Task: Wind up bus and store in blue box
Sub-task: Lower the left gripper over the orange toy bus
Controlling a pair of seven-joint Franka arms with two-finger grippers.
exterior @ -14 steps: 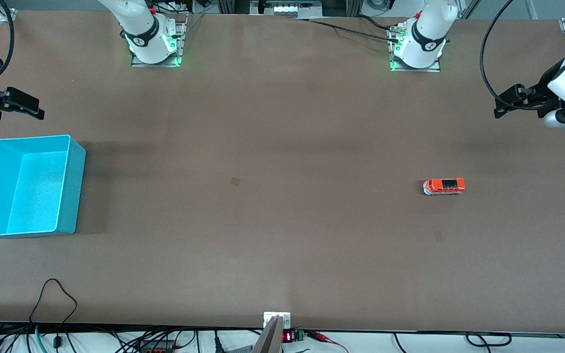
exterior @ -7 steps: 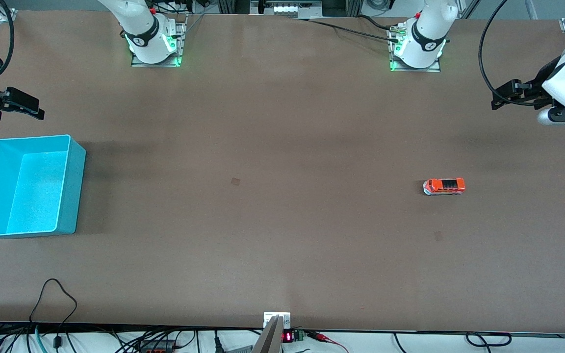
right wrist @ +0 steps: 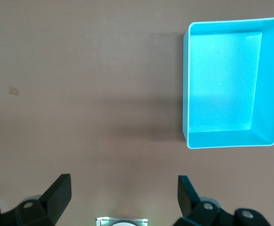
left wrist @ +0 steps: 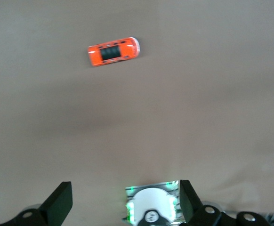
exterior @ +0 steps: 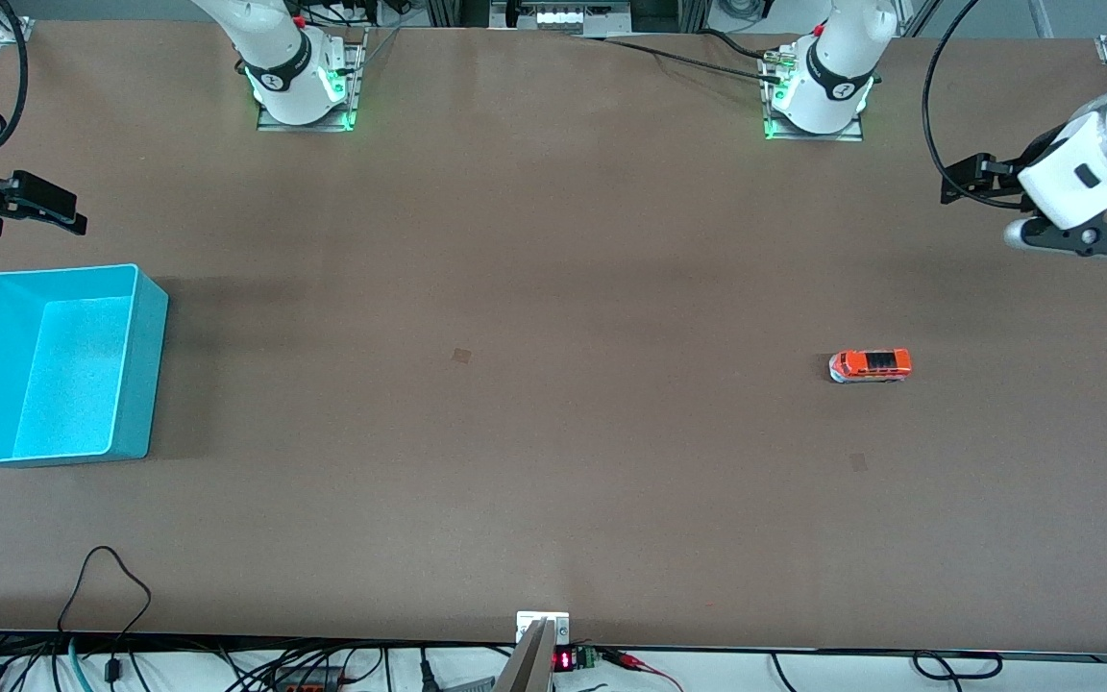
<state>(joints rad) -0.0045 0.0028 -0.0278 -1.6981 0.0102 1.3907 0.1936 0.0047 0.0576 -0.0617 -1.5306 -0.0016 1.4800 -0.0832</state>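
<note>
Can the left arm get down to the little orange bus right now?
Probably yes. The bus stands alone on bare table at the left arm's end, with nothing over or beside it. The left gripper hangs up in the air with fingers open and holds nothing.

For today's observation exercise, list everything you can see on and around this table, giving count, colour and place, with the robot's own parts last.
bus: one, orange with dark roof windows, on the table toward the left arm's end.
blue box: one, turquoise, nothing in it, at the right arm's end.
table: one, brown.
left end effector: one, black fingers, open, holding nothing, above the left arm's end.
right end effector: one, black fingers, open, holding nothing, above the right arm's end, waiting.
</note>
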